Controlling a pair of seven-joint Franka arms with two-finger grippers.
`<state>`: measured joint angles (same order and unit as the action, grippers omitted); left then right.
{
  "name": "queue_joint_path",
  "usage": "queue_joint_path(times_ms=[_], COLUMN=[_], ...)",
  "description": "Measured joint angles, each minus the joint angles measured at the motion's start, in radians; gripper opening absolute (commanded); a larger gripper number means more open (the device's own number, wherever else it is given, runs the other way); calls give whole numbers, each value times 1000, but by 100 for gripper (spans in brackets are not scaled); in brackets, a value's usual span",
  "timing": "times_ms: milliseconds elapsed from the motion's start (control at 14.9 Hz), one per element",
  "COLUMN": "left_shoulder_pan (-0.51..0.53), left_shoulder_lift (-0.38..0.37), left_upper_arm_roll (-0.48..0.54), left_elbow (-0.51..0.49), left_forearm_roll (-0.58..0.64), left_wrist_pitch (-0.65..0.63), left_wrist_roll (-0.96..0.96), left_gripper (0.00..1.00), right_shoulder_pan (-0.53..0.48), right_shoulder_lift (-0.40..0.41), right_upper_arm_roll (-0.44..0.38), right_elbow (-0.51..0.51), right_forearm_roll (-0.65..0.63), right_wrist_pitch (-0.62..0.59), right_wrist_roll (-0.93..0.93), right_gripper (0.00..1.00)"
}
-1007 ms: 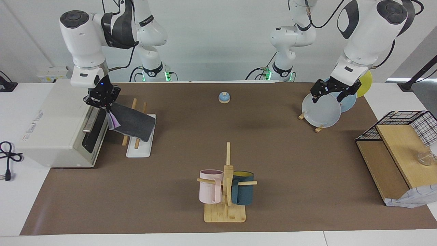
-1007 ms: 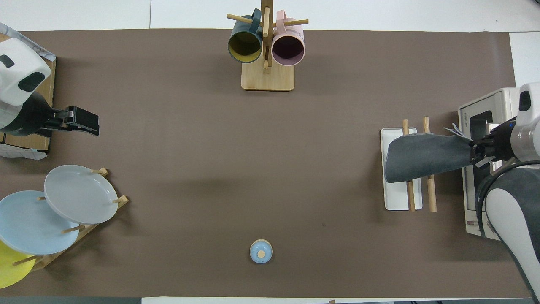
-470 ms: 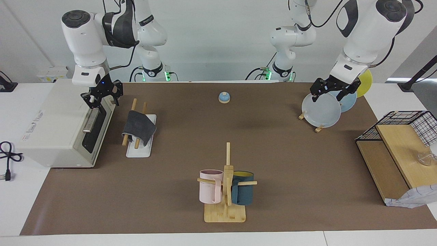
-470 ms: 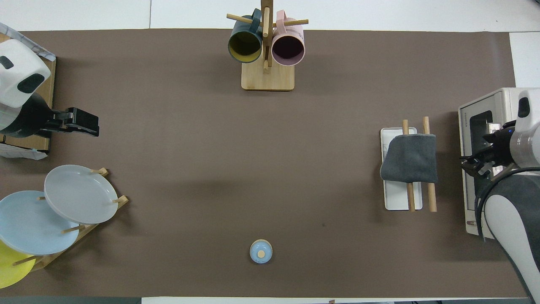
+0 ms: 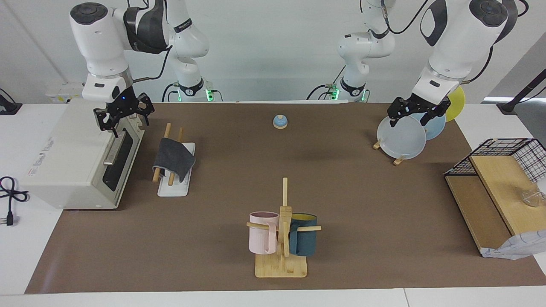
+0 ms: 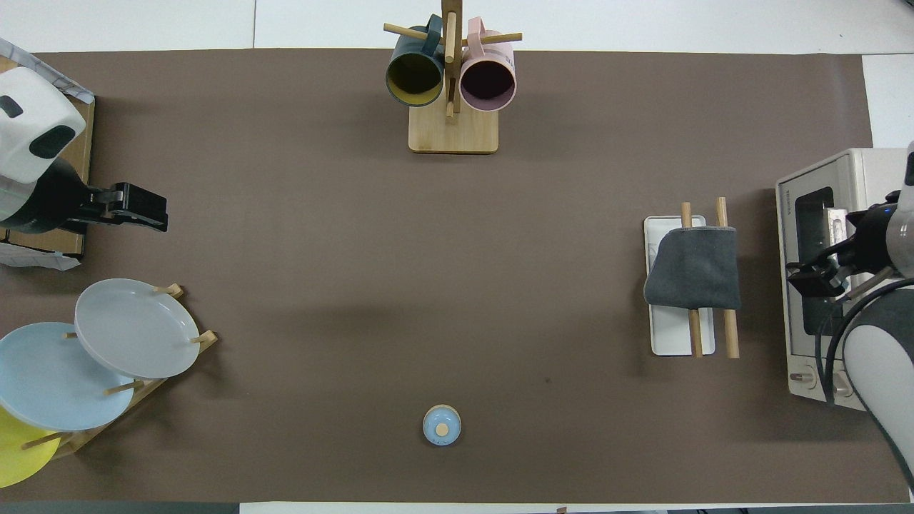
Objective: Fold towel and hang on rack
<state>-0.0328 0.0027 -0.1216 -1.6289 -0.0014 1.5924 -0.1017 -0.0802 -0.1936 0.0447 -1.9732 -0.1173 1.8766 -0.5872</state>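
Observation:
The towel [image 5: 172, 155] hangs folded over the two wooden rods of the rack [image 5: 172, 190], dark grey face out; it also shows in the overhead view [image 6: 694, 268], draped across both rods above the rack's white base [image 6: 671, 339]. My right gripper [image 5: 123, 116] is open and empty, raised over the toaster oven beside the rack, apart from the towel; it shows in the overhead view too [image 6: 821, 275]. My left gripper [image 5: 411, 116] is open and empty, waiting beside the plate holder at the left arm's end of the table.
A white toaster oven [image 5: 68, 162] stands right beside the rack. A bamboo stand with two mugs [image 5: 281, 230] is far from the robots at mid-table. A small blue bell [image 5: 280, 122] sits near the robots. A plate holder with plates [image 5: 403, 138] and a wooden shelf with a wire basket [image 5: 499, 187] are at the left arm's end.
My right gripper let go of the towel, which dropped to hang over the rods. The gripper then rose and drew back over the toaster oven. The left arm barely moved.

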Motion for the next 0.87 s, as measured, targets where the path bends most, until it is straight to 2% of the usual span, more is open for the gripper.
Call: queue_joint_path(times_ms=[201,336,604,873], left_shoulder_pan=[0,0,0,0], left_shoulder_lift=[0,0,0,0], left_upper_arm_roll=[4,7,7,8], left_elbow=[0,0,0,0], left_forearm_roll=[0,0,0,0], left_wrist_pitch=[0,0,0,0], left_wrist_roll=[0,0,0,0], left_gripper=[100,100,100,100], right_shoulder_pan=[6,9,7,8], right_shoulder_lift=[45,73,133,253], right_upper_arm_roll=[8,12,10,11], right_elbow=[137,186,274,457], right_forearm_roll=[0,10,41,45], right_wrist_pitch=[-144,-204,-282,-397], right_wrist_roll=[247,345,423,473], right_gripper=[100,100,100,100])
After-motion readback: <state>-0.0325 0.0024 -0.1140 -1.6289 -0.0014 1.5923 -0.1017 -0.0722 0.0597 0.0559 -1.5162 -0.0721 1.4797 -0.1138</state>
